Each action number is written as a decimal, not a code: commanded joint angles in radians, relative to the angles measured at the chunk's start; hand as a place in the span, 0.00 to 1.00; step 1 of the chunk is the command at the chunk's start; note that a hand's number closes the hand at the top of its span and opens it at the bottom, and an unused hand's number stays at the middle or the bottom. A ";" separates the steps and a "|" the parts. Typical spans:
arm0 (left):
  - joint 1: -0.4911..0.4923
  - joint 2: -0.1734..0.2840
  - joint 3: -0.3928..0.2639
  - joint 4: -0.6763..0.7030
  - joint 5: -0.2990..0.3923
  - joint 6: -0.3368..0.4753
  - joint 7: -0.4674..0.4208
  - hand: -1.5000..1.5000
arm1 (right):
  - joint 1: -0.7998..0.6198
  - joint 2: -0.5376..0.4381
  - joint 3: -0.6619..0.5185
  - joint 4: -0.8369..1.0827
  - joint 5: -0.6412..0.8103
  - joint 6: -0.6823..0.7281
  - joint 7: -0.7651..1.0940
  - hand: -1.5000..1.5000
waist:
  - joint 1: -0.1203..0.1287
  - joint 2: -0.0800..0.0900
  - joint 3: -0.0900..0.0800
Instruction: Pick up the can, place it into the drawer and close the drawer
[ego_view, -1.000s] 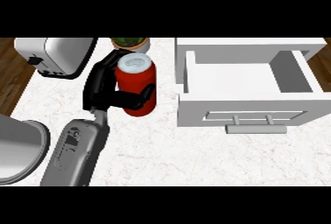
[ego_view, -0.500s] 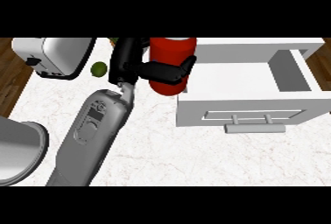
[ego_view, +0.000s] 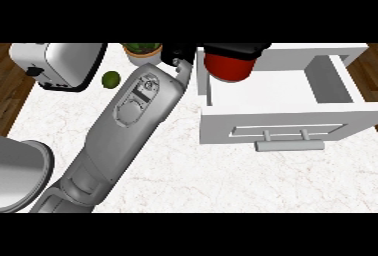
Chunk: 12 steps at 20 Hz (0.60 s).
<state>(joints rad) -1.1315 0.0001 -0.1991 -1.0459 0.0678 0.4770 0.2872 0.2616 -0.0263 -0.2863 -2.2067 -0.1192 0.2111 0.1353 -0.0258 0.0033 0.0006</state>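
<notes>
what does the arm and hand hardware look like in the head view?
One forearm shows: a long, rounded grey shell with darker grey ring and panel outlines moulded into its top and a segmented darker section near the lower edge. The left hand is black. No cables or text visible.

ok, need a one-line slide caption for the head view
Left hand holds the red can over the open white drawer, beside a toaster, lime and potted plant.

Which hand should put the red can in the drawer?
The left, most likely. The left hand is curled round the can and holds it by the left wall of the open drawer. The right hand is not in view.
</notes>
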 joint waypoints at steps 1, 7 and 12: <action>-0.103 0.000 0.005 0.093 0.015 0.024 0.009 1.00 | 0.014 0.000 -0.016 -0.052 -0.040 0.001 0.045 0.00 | 0.001 -0.002 0.000; -0.255 0.000 -0.020 0.306 0.124 0.055 -0.045 1.00 | -0.012 0.019 0.032 0.020 0.018 -0.009 -0.011 0.00 | -0.014 0.004 0.000; -0.326 0.000 -0.062 0.402 0.169 0.070 -0.084 1.00 | -0.018 0.025 0.046 0.004 0.042 -0.022 -0.004 0.00 | -0.021 0.005 0.001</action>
<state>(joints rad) -1.3980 0.0000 -0.2334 -0.7226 0.1956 0.5302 0.2307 0.2620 -0.0231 -0.2706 -2.1869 -0.1074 0.2141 0.1148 -0.0434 0.0072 0.0014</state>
